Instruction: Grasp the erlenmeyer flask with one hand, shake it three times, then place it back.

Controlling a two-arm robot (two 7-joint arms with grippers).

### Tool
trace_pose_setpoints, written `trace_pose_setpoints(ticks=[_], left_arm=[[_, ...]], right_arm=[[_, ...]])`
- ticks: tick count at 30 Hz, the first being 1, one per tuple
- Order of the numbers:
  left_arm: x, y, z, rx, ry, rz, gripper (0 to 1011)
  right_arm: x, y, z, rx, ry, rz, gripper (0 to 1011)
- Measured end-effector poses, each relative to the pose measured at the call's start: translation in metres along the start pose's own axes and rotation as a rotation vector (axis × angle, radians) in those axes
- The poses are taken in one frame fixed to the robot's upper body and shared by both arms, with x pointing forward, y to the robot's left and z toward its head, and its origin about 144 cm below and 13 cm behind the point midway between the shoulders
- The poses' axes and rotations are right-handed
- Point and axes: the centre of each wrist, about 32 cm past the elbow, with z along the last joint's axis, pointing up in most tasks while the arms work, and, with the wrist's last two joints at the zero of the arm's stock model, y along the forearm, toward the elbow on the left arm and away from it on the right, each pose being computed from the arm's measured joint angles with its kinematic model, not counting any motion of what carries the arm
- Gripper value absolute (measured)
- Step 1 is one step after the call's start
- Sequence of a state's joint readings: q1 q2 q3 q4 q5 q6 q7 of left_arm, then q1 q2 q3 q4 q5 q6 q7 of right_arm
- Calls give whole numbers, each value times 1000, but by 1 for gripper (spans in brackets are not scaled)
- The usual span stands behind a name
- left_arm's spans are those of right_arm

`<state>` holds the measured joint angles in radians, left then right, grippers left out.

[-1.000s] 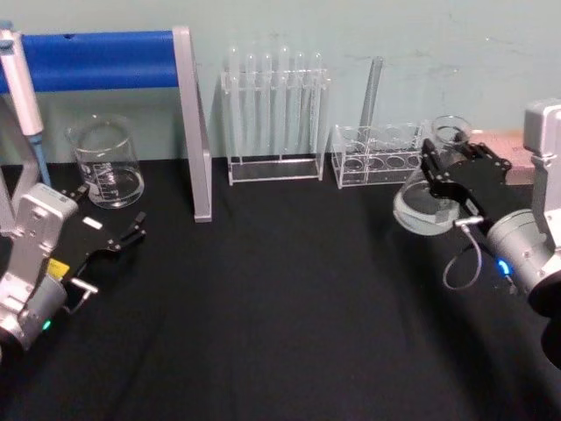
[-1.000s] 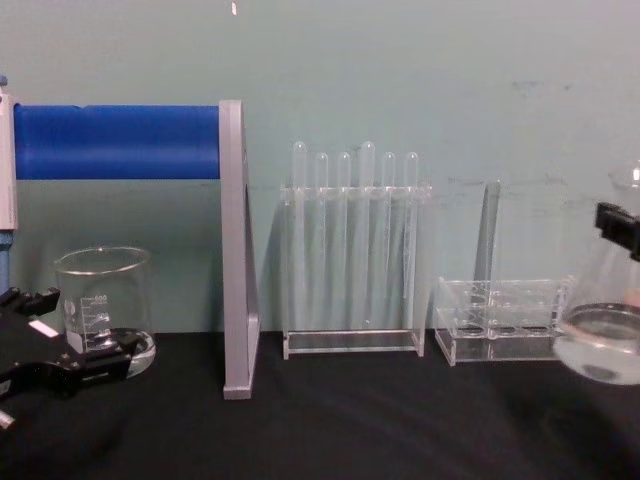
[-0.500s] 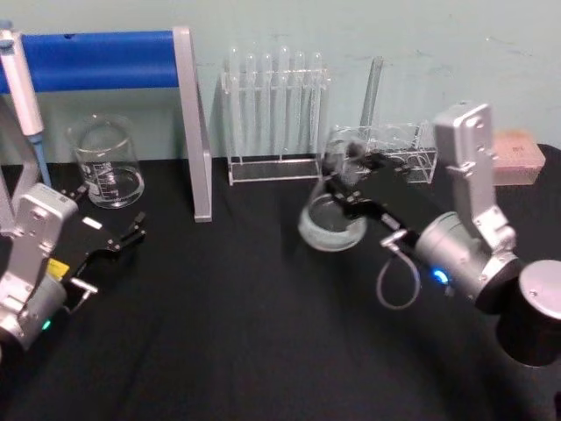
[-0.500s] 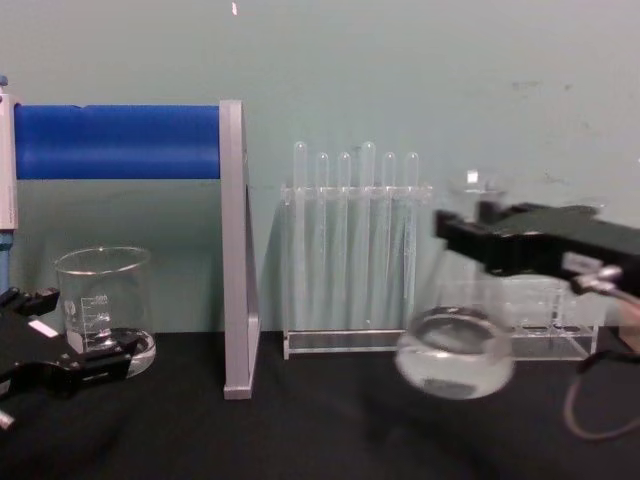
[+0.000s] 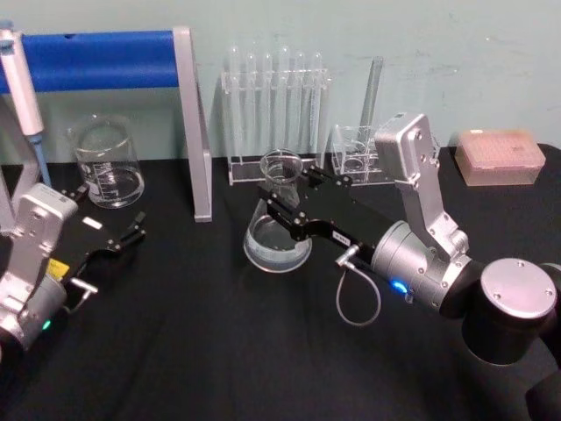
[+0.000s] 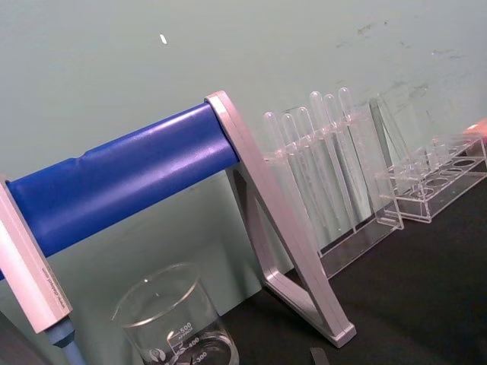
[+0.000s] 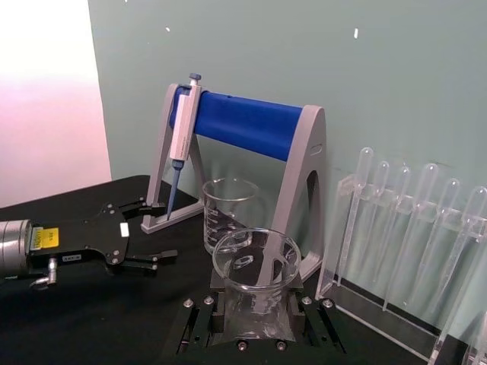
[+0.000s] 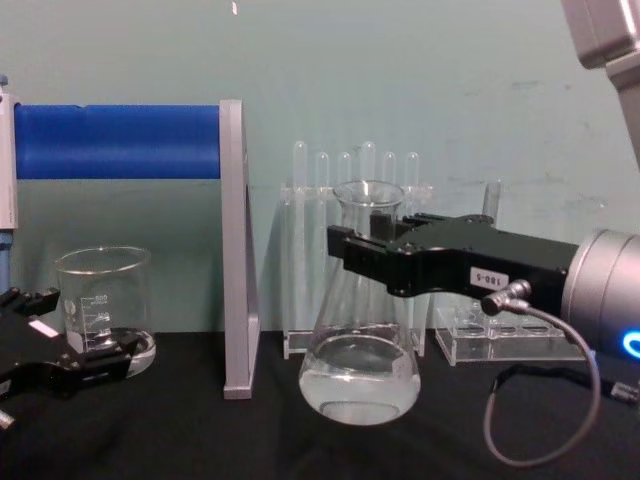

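Erlenmeyer flask (image 5: 277,239) farther left, upright in right hand (image 5: 286,190), liquid low

Erlenmeyer flask (image 5: 277,241), frame centre: clear glass, colourless liquid inside. Right gripper (image 5: 287,195) was black with a small white number label; its grey wrist (image 5: 412,263) showed a blue light. Left gripper (image 7: 162,230), lower left: black, white label, yellow sticker. Pipette stand (image 5: 96,60) had a blue bar, grey ends. Tabletop (image 5: 219,333) black; wall (image 5: 456,35) pale green; upper-right box (image 5: 497,156) pink.

Head view looks down on the tabletop (image 5: 219,351); chest view faces level, nearer; both share the blue stand (image 5: 96,60), upper left.
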<state>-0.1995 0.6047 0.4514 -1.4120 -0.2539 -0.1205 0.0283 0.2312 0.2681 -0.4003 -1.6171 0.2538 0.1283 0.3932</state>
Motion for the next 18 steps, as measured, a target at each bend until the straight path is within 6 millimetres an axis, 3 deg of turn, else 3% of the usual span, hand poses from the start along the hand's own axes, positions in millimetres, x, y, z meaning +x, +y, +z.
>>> trace_pose_setpoints(ticks=[10,18], left_arm=[[0,0,0,0,0,0,1001],[0,0,0,0,0,0,1001]], right_arm=[[11,-8,-1,2,12,-138,453],[29,-33,-3,-15,23,-351,453]])
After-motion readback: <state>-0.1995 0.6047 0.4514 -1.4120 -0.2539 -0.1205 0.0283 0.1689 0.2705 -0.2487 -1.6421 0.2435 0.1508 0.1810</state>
